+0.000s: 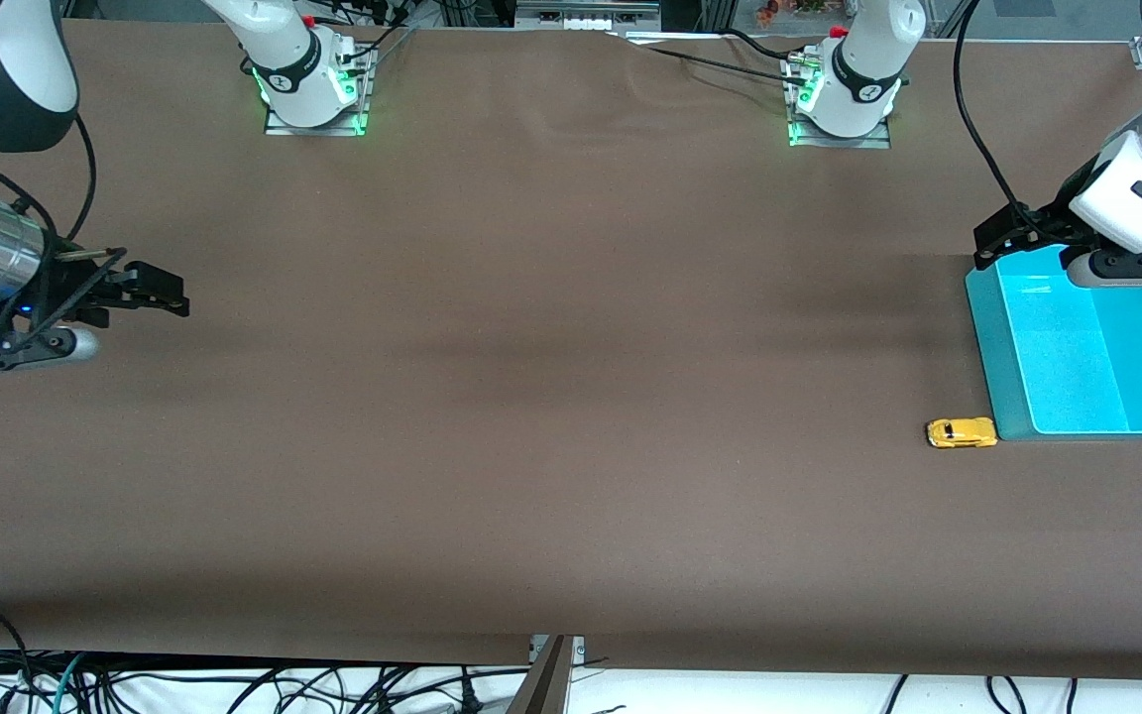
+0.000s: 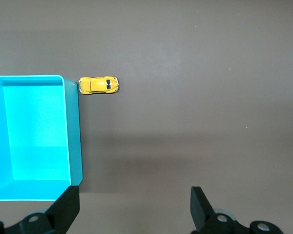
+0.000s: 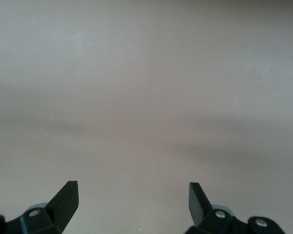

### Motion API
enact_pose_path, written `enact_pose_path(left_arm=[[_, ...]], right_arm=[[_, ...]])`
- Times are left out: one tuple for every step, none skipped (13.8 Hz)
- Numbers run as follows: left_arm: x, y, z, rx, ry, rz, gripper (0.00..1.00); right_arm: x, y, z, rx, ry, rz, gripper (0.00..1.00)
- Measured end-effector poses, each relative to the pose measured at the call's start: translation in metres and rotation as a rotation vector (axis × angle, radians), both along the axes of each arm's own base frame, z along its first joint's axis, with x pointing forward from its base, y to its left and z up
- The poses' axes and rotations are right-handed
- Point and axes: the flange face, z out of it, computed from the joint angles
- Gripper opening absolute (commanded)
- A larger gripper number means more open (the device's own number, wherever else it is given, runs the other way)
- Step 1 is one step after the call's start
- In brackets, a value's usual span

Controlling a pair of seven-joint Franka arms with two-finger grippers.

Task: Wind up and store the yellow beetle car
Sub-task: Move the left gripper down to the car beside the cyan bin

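Yellow beetle car (image 1: 962, 433) sits on the brown table (image 1: 531, 397), touching the cyan bin's (image 1: 997, 377) outer wall. Left gripper (image 2: 134, 209) hovers over that bin, right gripper (image 3: 133, 204) waits at its end, both wide open and empty. Tiny, light, hard and smooth, the car likely needs pinching across its flanks.

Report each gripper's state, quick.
Left gripper: open, holding nothing, over the turquoise plastic bin.
Right gripper: open, holding nothing, waiting over the brown table.

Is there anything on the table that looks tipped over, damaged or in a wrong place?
Nothing stands out. The yellow beetle car sits upright on its wheels beside a corner of the empty turquoise bin. Left gripper and right gripper are both open, holding nothing.
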Motion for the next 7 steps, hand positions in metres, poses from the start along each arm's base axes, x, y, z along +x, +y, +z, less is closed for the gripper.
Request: enact_pose_path(left_arm=[[0.000, -0.001, -0.001, 0.000, 0.003, -0.001, 1.00], [0.000, -0.001, -0.002, 0.000, 0.006, -0.002, 1.00], [0.000, -0.002, -0.003, 0.001, 0.015, -0.005, 1.00], [-0.003, -0.003, -0.005, 0.002, 0.040, -0.007, 1.00], [-0.006, -0.004, -0.007, 0.004, 0.065, -0.009, 1.00], [-0.007, -0.004, -0.009, 0.005, 0.078, -0.011, 1.00], [-0.007, -0.004, -0.011, 0.005, 0.087, -0.012, 1.00]], right_arm=[[0.001, -0.008, 0.000, -0.004, 0.000, -0.013, 1.00], [0.001, -0.014, 0.000, -0.007, -0.001, -0.023, 1.00], [0.001, -0.017, 0.002, -0.008, -0.005, -0.028, 1.00], [0.001, -0.018, 0.007, -0.008, -0.014, -0.030, 1.00], [0.001, -0.018, 0.014, -0.011, -0.029, -0.029, 1.00], [0.000, -0.018, 0.023, -0.019, -0.046, -0.029, 1.00], [-0.001, -0.020, 0.030, -0.029, -0.060, -0.030, 1.00]])
